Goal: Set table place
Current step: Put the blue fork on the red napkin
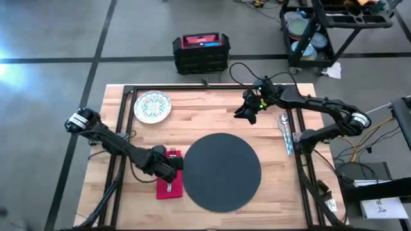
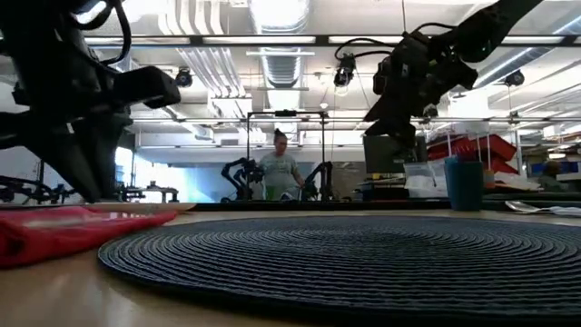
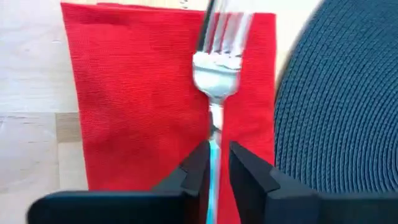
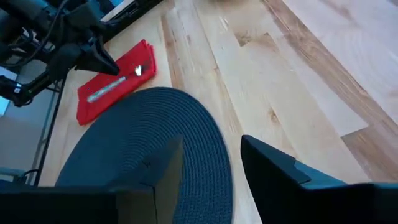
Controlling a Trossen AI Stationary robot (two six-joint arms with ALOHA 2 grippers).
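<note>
Wooden plank surface [image 1: 192, 109], dark round mat [image 1: 221, 171] centred | fork [image 3: 217, 56] on red napkin [image 1: 170, 183] left of mat, handle toward left claw [image 3: 214, 165], narrowed around it | right claw [image 4: 211, 162] wide, hovering far side, well apart

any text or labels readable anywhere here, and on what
None can be read.
Red-topped black case on the floor beyond the table: a light mark, too blurred.
White paper on the stand at the right: dark marks, too small.
Plate: pattern only, no words.
</note>
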